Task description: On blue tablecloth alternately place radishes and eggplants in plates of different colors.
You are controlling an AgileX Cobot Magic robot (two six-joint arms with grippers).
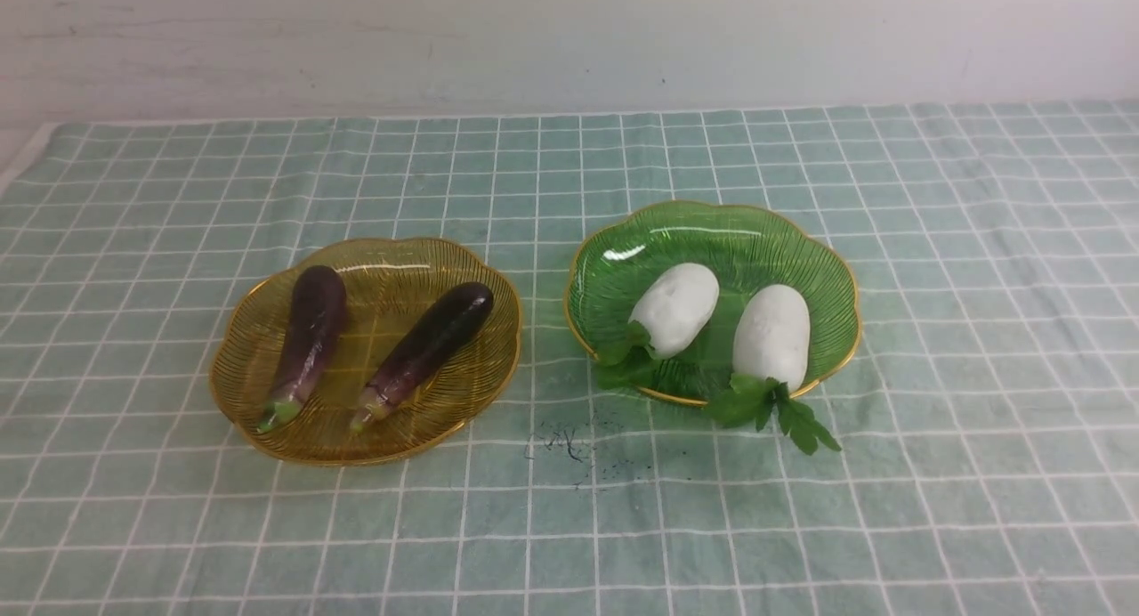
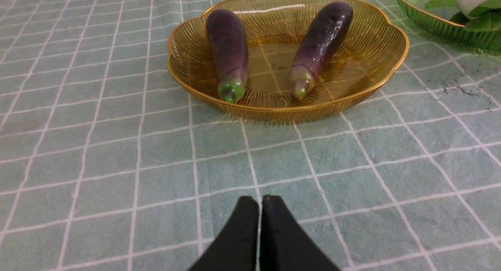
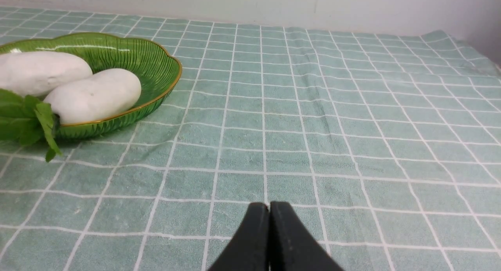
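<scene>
Cloth (image 1: 934,331): pale teal with a thin white grid, slightly wrinkled, covering the worktop; small dark smudge (image 1: 565,442) near the front, between the plates.
Amber plate (image 1: 240,349): translucent, ribbed, scalloped gold rim; on the left.
Green plate (image 1: 712,229): same shape, bright green; on the right, just beside the amber one, apart.
Eggplants: two, slim, glossy dark purple, in the amber plate, pale green stems toward the robot; left one (image 1: 311,336), right one (image 1: 432,340) angled.
Radishes: two, stubby white ovals in the green plate; left one (image 1: 676,306), right one (image 1: 771,334), its leaves hanging over the rim.
Left fingers (image 2: 260,202): pressed together, empty, over bare cloth.
Right fingers (image 3: 269,208): pressed together, empty, over bare cloth.
</scene>
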